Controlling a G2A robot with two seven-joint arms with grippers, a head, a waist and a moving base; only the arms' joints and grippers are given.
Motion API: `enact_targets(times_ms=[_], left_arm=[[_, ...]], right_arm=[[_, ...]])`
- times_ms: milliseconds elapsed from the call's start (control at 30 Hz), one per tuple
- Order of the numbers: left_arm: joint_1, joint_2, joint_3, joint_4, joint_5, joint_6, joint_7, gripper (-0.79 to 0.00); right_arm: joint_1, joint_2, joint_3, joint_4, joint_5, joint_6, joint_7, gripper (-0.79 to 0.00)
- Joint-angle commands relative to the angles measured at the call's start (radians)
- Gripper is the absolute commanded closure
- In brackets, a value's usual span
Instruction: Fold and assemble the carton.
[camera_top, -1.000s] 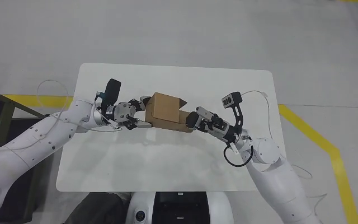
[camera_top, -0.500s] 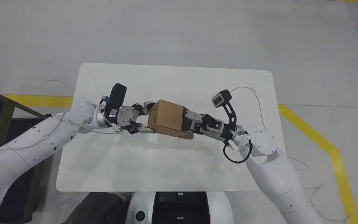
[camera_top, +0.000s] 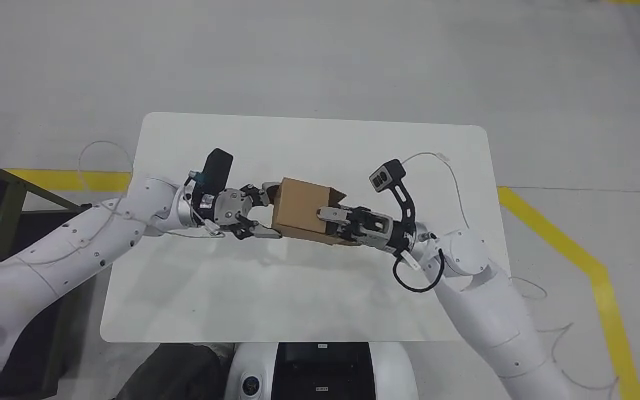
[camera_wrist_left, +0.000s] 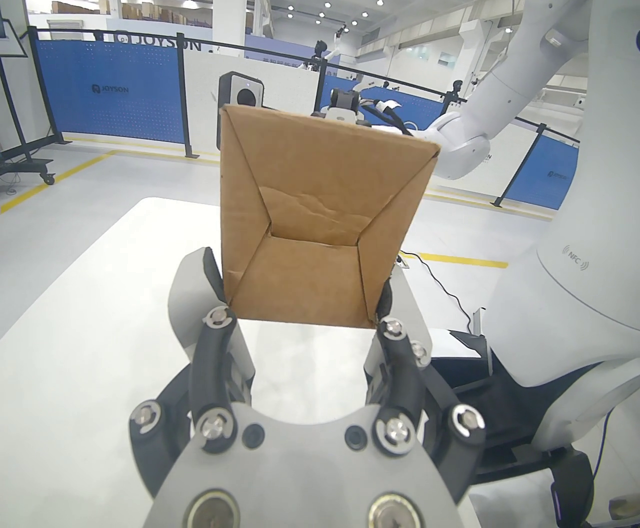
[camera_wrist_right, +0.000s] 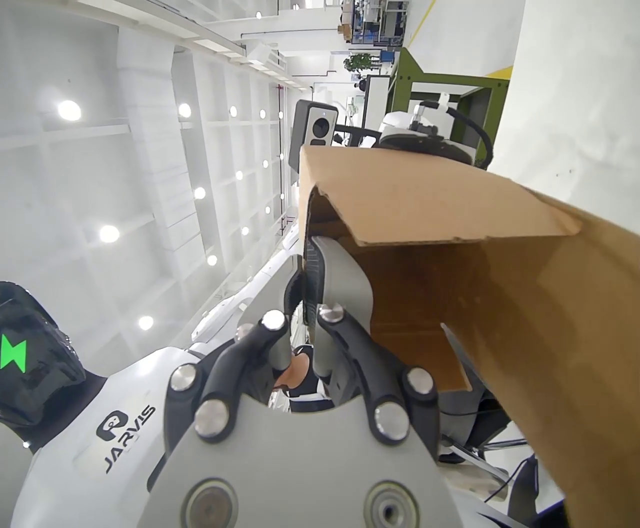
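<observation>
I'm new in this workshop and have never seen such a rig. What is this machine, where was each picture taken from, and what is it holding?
This is a two-armed robot; each arm ends in a pincer. One picture looks down from a camera above the arms; the other two come from cameras on the wrists, each looking along its own pincer. Over the white table the right arm holds one brown cardboard carton. The left pincer stands open at the carton's closed end, not gripping it. The right pincer pinches a wall at the opposite end, one finger inside, one outside.
</observation>
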Motion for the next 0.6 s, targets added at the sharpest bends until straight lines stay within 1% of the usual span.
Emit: enact_targets(times_ms=[0, 33, 200, 400, 567], left_arm=[[-0.002, -0.001, 0.0, 0.003, -0.001, 0.0, -0.008, -0.763], [-0.003, -0.002, 0.0, 0.004, -0.001, 0.0, -0.013, -0.785], [-0.014, 0.0, 0.0, 0.0, 0.004, 0.0, -0.029, -0.785], [-0.023, 0.01, 0.0, -0.024, 0.024, 0.0, -0.046, -0.785], [-0.03, 0.018, 0.0, -0.044, 0.042, 0.0, -0.065, -0.785]], right_arm=[[-0.002, 0.001, 0.004, -0.005, -0.001, 0.004, 0.001, 0.0], [-0.002, 0.002, 0.006, -0.008, -0.005, 0.004, 0.0, 0.0], [0.004, 0.005, 0.009, -0.026, -0.048, 0.033, -0.002, 0.0], [0.014, 0.008, 0.008, -0.05, -0.098, 0.076, -0.013, 0.0], [0.024, 0.006, -0.011, -0.042, -0.119, 0.104, -0.016, 0.0]])
